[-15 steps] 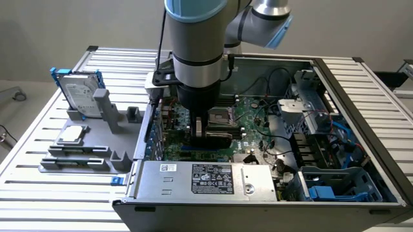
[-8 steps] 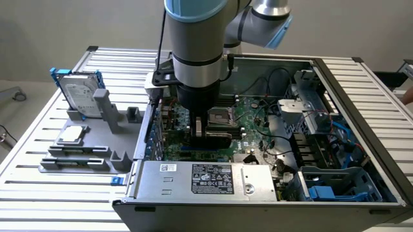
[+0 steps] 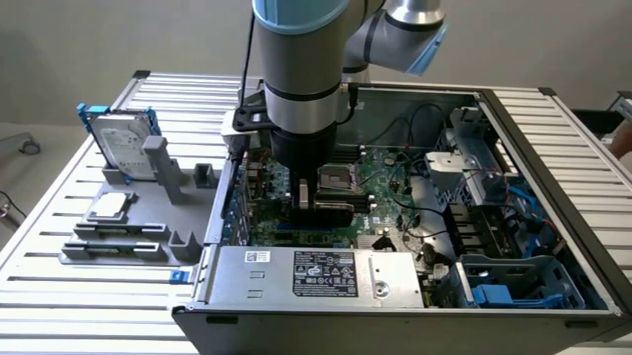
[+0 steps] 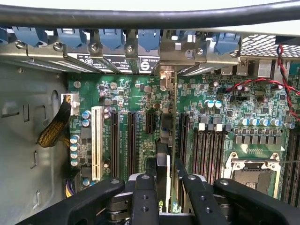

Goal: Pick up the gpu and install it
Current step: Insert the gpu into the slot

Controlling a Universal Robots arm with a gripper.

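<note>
Exterior view: a slatted table (image 3: 89, 310) is seen carrying an open computer case (image 3: 395, 333), with the arm (image 3: 301, 74) reaching down into it from above.
Exterior view, fixture: a grey tray (image 3: 158, 214) bearing a hard drive (image 3: 123, 140) is set at the exterior view's left, well apart from the case opening.
Wrist view: the motherboard (image 4: 225, 117) is shown close, with its black slots (image 4: 123, 140) and the blue latches (image 4: 112, 37) along the rear wall.
gpu (image 4: 162, 140): held on edge over the board, its bracket end reaching the latch row; whether it is seated cannot be told.
End effector (image 4: 168, 187): clamped on the gpu, one finger (image 4: 144, 192) on each face.
Room: slots lie close on both sides of the card; the near edge is bounded by the power supply (image 3: 316, 275).
</note>
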